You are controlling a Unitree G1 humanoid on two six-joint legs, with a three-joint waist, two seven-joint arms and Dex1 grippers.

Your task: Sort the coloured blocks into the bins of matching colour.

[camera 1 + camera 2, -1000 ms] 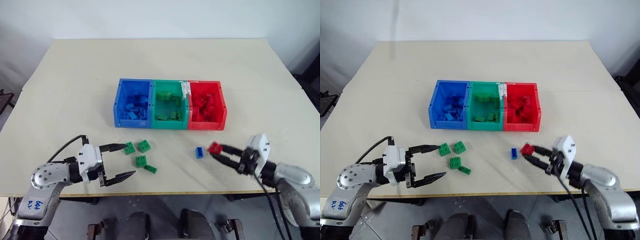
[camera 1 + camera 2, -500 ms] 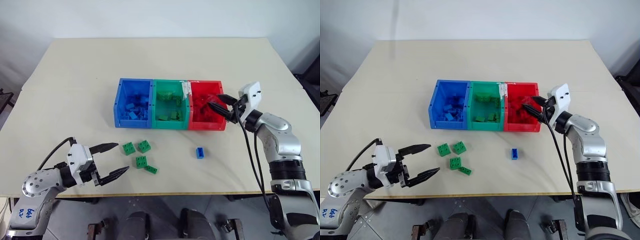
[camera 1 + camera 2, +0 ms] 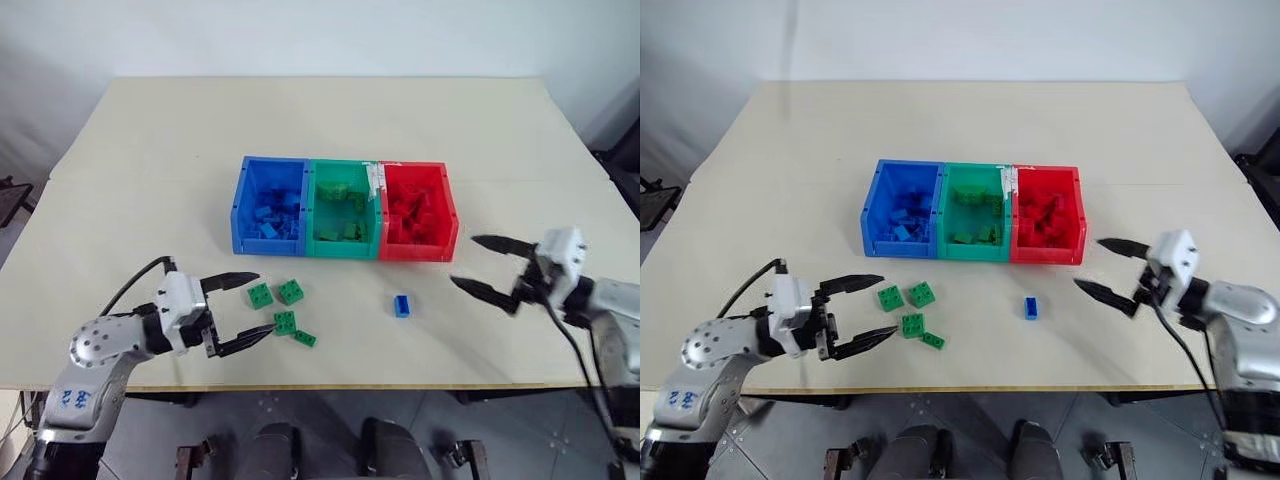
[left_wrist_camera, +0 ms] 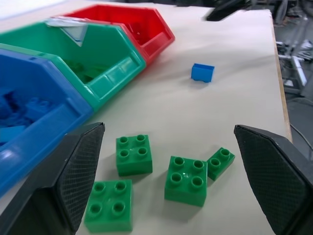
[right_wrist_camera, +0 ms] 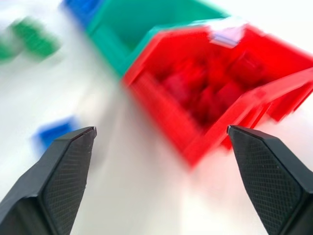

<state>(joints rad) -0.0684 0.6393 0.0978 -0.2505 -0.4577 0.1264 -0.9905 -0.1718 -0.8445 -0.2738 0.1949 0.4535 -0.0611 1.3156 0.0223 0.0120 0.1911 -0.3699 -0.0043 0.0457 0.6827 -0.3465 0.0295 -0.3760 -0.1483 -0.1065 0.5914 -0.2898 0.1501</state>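
Four green blocks (image 3: 286, 308) lie loose on the table (image 3: 150, 170) in front of the blue bin (image 3: 268, 205), and I've got one blue block (image 3: 402, 305) sitting alone in front of the red bin (image 3: 418, 210), the green bin (image 3: 342, 207) joined between them. My left gripper (image 3: 246, 313) hangs just beside the greens, fingers spread wide and holding nothing. My right gripper (image 3: 484, 265) hangs to the right of the red bin, fingers wide apart and empty too.
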